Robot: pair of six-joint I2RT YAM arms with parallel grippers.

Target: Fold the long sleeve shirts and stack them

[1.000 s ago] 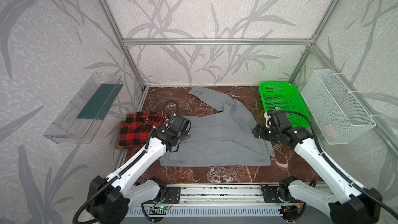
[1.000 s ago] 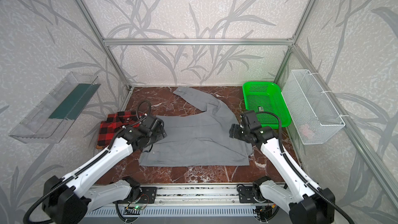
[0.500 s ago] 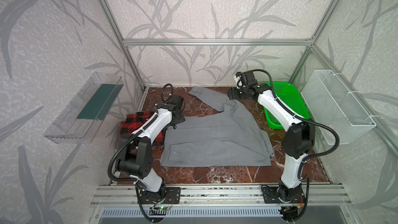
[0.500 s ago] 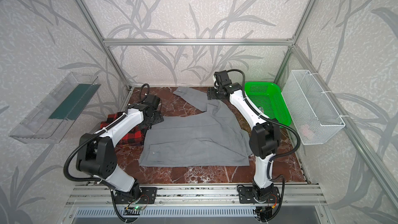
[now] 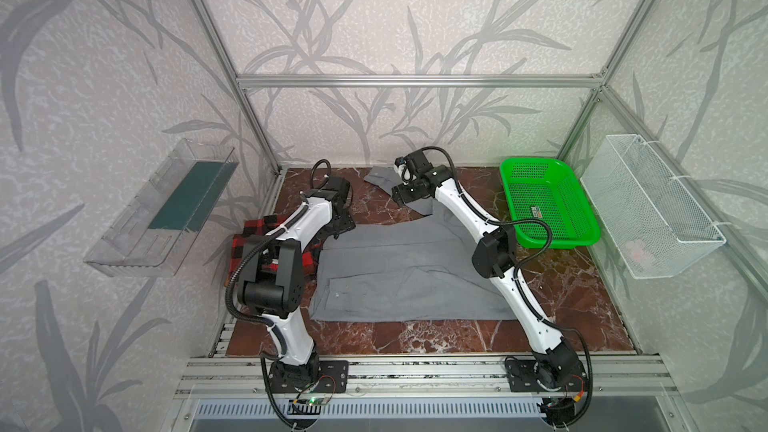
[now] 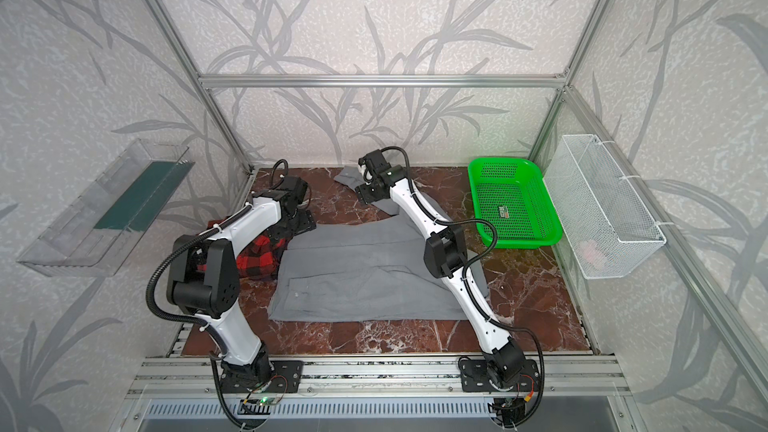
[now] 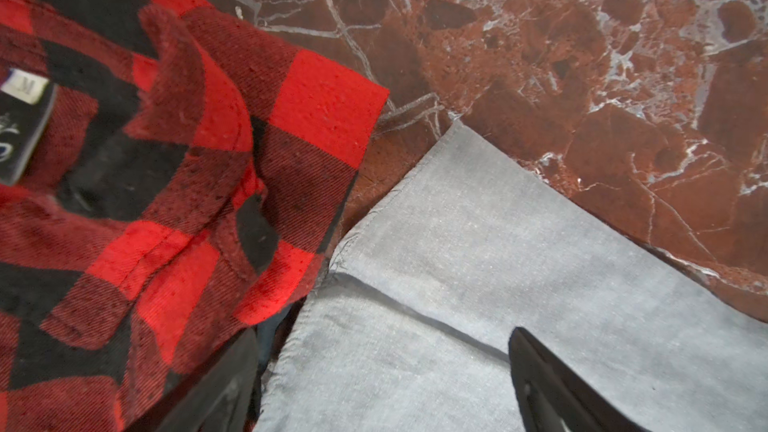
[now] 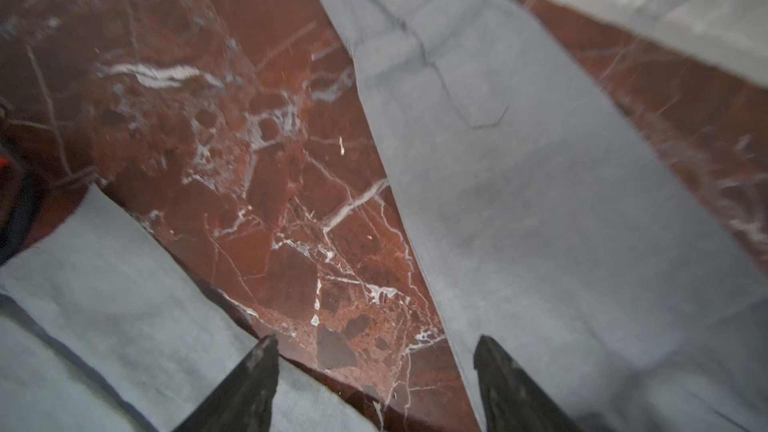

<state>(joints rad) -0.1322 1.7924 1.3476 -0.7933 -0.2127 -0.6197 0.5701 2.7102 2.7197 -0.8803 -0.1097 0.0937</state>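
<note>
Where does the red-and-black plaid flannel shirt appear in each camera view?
In a top view: red-and-black plaid flannel shirt at the left, partly behind the white left arm.
In a top view: the shirt, same place.
Left wrist view: the shirt fills much of the picture.
Right wrist view: only a red sliver, unsure.
Shared landmark: corner of the plain light grey cloth shirt.

Robot lab cell, a staged test enclosure. Indicators: the workspace is boxed in by a bare aluminium extrusion frame (image 5: 415,81), and the walls are covered with grey leaf-print wallpaper (image 5: 374,14). Two white-and-black robot arms, left arm (image 5: 307,222) and right arm (image 5: 457,201), are bolted to an aluminium base rail (image 5: 415,369) at the front. A red marble-pattern tabletop (image 5: 582,305) is used as the work surface. A clear plastic bin (image 5: 124,251) and a white wire basket (image 5: 685,218) are hung on the side walls. A green plastic basket (image 5: 557,241) is set at the far right.
</note>
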